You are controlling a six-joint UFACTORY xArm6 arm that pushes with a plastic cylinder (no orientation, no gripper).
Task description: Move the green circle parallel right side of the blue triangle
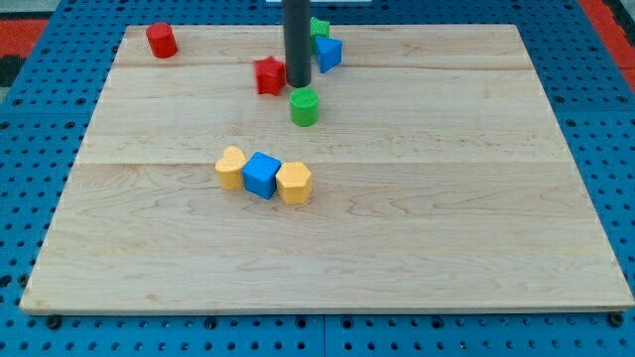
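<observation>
The green circle (305,106) is a short green cylinder standing on the wooden board, a little above the board's middle. The blue triangle (328,54) lies near the view's top, up and to the right of the green circle. My tip (298,85) is the lower end of the dark rod, which comes down from the view's top. The tip is just above the green circle, at its top edge, between the red star (269,75) on its left and the blue triangle on its right.
A green block (319,28) sits behind the blue triangle, partly hidden by the rod. A red cylinder (161,41) stands at the top left. A yellow heart (230,168), a blue cube (262,175) and a yellow hexagon (294,182) form a row below centre.
</observation>
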